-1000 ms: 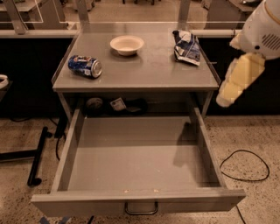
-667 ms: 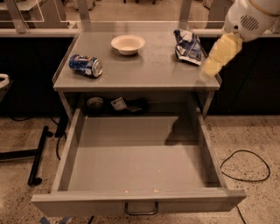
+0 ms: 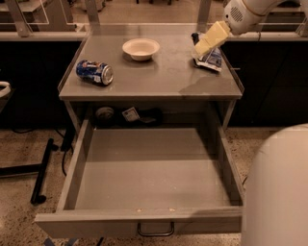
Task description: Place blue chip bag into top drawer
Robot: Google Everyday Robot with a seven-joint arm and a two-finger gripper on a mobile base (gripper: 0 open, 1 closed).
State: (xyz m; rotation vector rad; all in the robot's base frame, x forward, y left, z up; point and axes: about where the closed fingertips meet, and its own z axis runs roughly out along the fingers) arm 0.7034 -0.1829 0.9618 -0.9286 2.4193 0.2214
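Drawer first: the top drawer (image 3: 149,168) stands pulled fully out below the counter's front edge, its grey floor bare and a pull handle (image 3: 155,229) on its front panel. The counter (image 3: 159,81) above it carries three things. My rig's white body (image 3: 279,192) fills the lower right of the view, beside the drawer's right side, and the arm (image 3: 245,12) reaches in over the counter's back right corner.

A white bowl (image 3: 140,48) sits near the middle of the back edge. A blue soda can (image 3: 95,72) lies on its side near the left edge. The blue chip bag (image 3: 212,60) lies by the back right corner, well apart from both.

The gripper (image 3: 202,47) hangs over the bag's left end, well above it and not touching. I cannot tell whether it is spread or pressed together.

I judge this the reach-to-grasp step, with nothing lifted yet. Next I'd need to settle onto the crinkled foil, pinch it firmly, lift clear, then carry it forward past the front edge and over the drawer.
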